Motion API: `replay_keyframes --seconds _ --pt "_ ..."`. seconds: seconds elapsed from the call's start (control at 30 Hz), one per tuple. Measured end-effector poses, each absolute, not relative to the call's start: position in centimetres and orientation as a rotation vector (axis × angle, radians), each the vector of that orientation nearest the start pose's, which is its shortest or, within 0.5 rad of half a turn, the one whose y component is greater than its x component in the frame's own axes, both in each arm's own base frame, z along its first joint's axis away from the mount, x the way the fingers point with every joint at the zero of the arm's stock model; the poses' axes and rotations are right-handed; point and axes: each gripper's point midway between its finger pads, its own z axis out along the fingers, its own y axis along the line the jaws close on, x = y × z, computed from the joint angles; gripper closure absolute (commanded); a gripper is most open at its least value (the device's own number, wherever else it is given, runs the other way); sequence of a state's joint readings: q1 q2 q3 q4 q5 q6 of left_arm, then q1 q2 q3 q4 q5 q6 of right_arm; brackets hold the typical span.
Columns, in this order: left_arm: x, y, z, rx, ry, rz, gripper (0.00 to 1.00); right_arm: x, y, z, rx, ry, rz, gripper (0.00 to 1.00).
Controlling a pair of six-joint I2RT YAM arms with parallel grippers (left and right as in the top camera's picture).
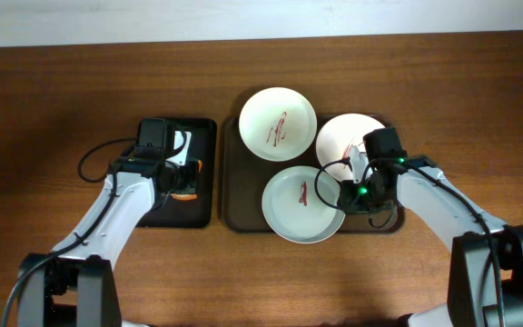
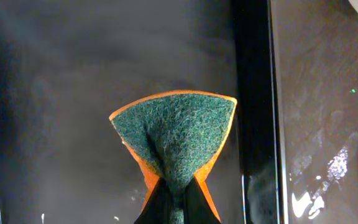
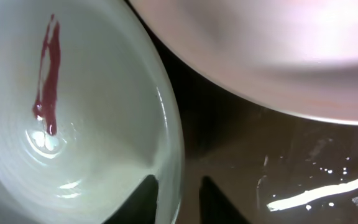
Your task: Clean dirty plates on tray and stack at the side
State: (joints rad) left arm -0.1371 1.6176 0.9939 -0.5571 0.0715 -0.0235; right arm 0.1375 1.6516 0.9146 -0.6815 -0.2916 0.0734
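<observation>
Three plates lie on the dark brown tray (image 1: pixel 232 216): a white plate (image 1: pixel 278 123) at the back, a pale pink plate (image 1: pixel 341 136) at the right and a pale green plate (image 1: pixel 300 205) at the front. The white and green plates have red-brown smears at centre. My right gripper (image 1: pixel 343 195) is open and low, its fingers (image 3: pixel 179 200) straddling the green plate's right rim (image 3: pixel 104 143). The pink plate (image 3: pixel 278 50) lies just beyond. My left gripper (image 2: pixel 178 210) is shut on a green and orange sponge (image 2: pixel 179 130), which is pinched into a fan over the black tray (image 2: pixel 73 93).
The narrower black tray (image 1: pixel 202 127) lies left of the brown tray, the two almost touching. The brown tray's wet floor (image 3: pixel 247 168) shows between the green and pink plates. Bare wood tabletop (image 1: pixel 53 100) spreads to the far left and right.
</observation>
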Motion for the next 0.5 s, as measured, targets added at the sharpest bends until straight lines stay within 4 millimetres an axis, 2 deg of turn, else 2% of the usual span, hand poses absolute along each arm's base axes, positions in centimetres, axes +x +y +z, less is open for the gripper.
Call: replay_keyframes --seconds 0.1,0.23,0.5 --pt "35.44 -6.13 5.58 0.176 2.750 -0.142 1.00 28.92 9.30 2.15 -0.135 2.981 0.488 0.81" --pt "35.45 -6.13 5.58 0.175 2.750 -0.142 1.00 28.81 9.76 2.30 -0.135 2.978 0.532 0.93" --pt "35.45 -6.13 5.58 0.175 2.750 -0.142 1.00 28.80 9.89 2.35 -0.135 2.977 0.544 0.94"
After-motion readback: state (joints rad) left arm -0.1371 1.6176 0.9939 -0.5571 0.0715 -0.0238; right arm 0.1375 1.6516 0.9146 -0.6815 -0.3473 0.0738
